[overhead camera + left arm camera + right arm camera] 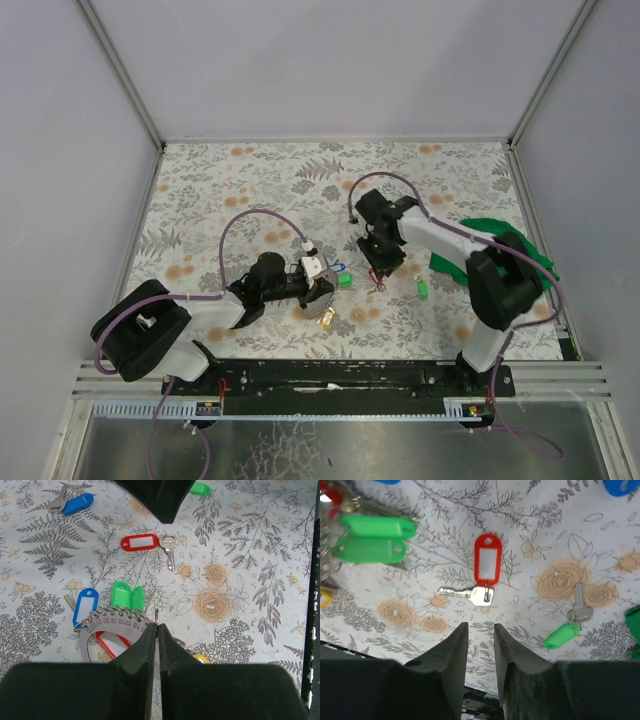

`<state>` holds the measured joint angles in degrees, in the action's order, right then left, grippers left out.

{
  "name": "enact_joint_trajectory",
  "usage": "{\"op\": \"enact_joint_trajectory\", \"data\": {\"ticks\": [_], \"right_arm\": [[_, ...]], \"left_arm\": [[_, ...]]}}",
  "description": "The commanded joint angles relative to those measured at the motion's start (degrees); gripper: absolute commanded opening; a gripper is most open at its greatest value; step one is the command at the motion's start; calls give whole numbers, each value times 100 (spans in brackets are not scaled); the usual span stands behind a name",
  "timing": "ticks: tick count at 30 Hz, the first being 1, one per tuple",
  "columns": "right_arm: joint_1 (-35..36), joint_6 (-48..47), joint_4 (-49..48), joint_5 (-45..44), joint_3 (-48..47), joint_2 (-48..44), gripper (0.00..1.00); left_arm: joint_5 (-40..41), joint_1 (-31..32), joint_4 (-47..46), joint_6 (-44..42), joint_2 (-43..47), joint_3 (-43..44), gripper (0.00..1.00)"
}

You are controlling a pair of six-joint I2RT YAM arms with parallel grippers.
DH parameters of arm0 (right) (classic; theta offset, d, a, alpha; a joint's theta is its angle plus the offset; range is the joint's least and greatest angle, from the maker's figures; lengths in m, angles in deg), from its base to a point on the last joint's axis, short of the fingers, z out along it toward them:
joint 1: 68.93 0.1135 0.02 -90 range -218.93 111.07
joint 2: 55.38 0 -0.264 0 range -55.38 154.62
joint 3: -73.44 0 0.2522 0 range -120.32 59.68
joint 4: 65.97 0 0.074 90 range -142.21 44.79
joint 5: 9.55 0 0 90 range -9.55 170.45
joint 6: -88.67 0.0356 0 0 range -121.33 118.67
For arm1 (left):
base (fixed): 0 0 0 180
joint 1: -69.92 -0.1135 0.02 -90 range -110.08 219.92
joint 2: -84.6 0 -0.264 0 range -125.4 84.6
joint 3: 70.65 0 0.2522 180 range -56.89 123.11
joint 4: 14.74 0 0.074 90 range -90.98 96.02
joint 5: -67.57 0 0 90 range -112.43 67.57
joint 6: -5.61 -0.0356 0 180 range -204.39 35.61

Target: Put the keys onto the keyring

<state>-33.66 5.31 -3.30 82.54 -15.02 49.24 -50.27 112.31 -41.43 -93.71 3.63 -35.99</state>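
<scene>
Left pincer [156, 626] clamps the keyring [114, 623] at lower centre; right pincer [481, 626] stands parted, empty, above the red-tagged key [486, 562], a green-tagged key [562, 635] lower right.

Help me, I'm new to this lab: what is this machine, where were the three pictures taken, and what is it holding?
Two robot arms stand at the edge of a floral tablecloth. One picture looks down from above; the other two come from cameras on each wrist. Loose keys lie around: a red-tagged metal key, a green-tagged key, a blue-tagged key. The left end effector is shut on the silvery metal keyring with coloured tags. The right end effector is open and empty.
</scene>
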Motion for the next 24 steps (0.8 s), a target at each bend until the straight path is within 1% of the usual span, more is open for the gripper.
{"op": "enact_joint_trajectory", "data": {"ticks": [1, 4, 8, 16, 19, 24], "right_arm": [[86, 217, -1055, -34, 836, -1175, 35], [101, 382, -1957, -96, 1628, -1888, 37], [191, 417, -3439, 25, 2642, -2635, 37], [531, 409, -6142, -503, 4587, -3529, 41], [735, 340, -6965, -889, 5147, -3824, 42], [915, 281, -7906, -1527, 5910, -4235, 40]], "left_arm": [[68, 49, -226, -79, 76, 176, 0], [66, 56, -256, -62, 68, 168, 0], [71, 50, -311, -36, 70, 155, 0], [83, 50, -379, 3, 69, 128, 0], [86, 49, -398, 16, 75, 128, 0], [98, 46, -429, 35, 72, 124, 0]]}}
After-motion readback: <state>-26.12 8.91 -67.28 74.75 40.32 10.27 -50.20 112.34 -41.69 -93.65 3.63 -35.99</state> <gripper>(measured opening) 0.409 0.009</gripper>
